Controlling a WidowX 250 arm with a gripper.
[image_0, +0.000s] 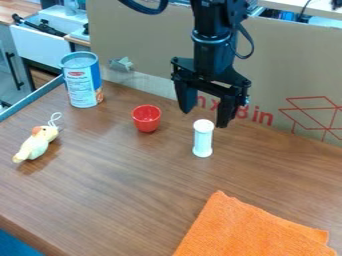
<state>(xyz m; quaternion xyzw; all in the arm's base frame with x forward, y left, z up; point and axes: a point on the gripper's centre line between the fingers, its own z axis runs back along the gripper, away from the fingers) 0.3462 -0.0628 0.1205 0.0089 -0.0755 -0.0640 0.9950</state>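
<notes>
tabletop (120, 200): was bright, soft pale glare around red cup (146, 120)
toy bird (37, 143): threw a soft-edged shadow alongside
white cylinder (203, 139): was very bright, cap nearly washed out
cardboard (143, 30): was lit fairly evenly
arm (212, 30): was dark, surface detail mostly lost
light source: couldn't be pinned down

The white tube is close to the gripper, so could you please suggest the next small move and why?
Perhaps ease the open gripper slightly toward the white tube, which stands upright, ungripped, its top showing just below the gap between the fingertips.
</notes>
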